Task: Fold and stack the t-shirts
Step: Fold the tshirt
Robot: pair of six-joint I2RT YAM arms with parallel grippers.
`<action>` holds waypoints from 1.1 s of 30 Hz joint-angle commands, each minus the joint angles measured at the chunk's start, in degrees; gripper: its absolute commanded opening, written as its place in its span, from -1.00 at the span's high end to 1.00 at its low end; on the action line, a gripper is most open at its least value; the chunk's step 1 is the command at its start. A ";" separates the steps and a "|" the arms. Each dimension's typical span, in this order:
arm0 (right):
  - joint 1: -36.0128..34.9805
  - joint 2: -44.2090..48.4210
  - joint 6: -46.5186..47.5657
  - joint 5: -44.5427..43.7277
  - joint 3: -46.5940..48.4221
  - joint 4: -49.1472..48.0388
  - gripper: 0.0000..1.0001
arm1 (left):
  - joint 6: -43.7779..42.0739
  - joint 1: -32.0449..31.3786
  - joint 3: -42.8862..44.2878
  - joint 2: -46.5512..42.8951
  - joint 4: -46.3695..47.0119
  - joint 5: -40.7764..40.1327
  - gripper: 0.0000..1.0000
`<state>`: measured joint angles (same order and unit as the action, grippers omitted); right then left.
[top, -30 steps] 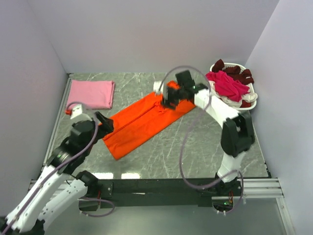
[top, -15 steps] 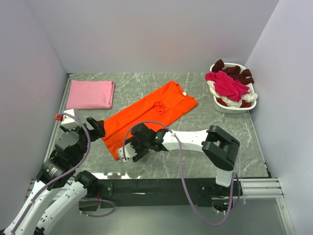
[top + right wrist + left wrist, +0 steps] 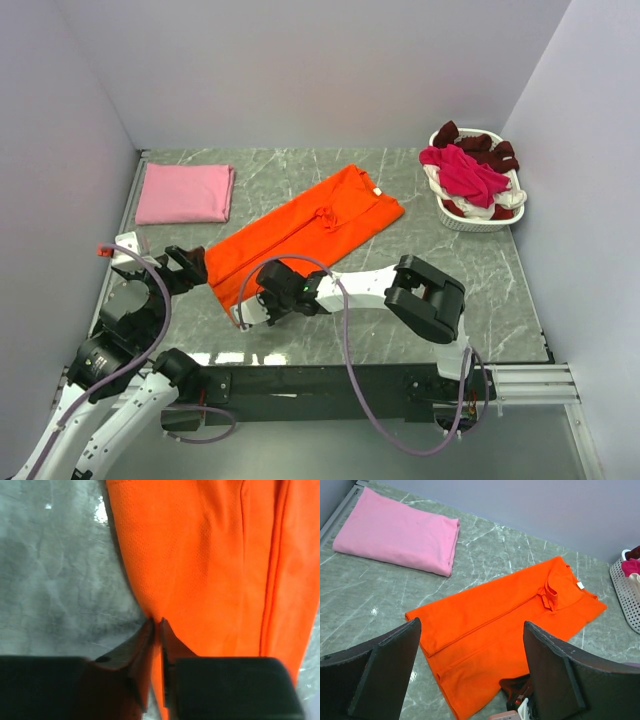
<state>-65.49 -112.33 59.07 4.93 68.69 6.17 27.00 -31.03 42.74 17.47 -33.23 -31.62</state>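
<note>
Right wrist view: your right fingers (image 3: 142, 645) pinch the hem of the bright orange cloth t-shirt (image 3: 210, 570), while your left fingers (image 3: 385, 670) gape wide, empty.

Orange t-shirt (image 3: 300, 235) is matt cloth, with a fine pinhole weave up close. The pink t-shirt (image 3: 185, 193) off to its left looks like smooth soft knit. The table (image 3: 480, 300) under it has a grey marble look, glossy with glare spots. The basket (image 3: 465, 218) to its right is white plastic lattice.
</note>
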 commanded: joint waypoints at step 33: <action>41.03 64.54 -22.47 21.65 -26.08 22.55 -0.27 | -0.10 5.09 53.74 102.28 14.70 44.89 -0.34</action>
<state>-31.79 -44.53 54.68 21.19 35.75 34.33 28.97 -27.29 88.07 115.87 -14.37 9.89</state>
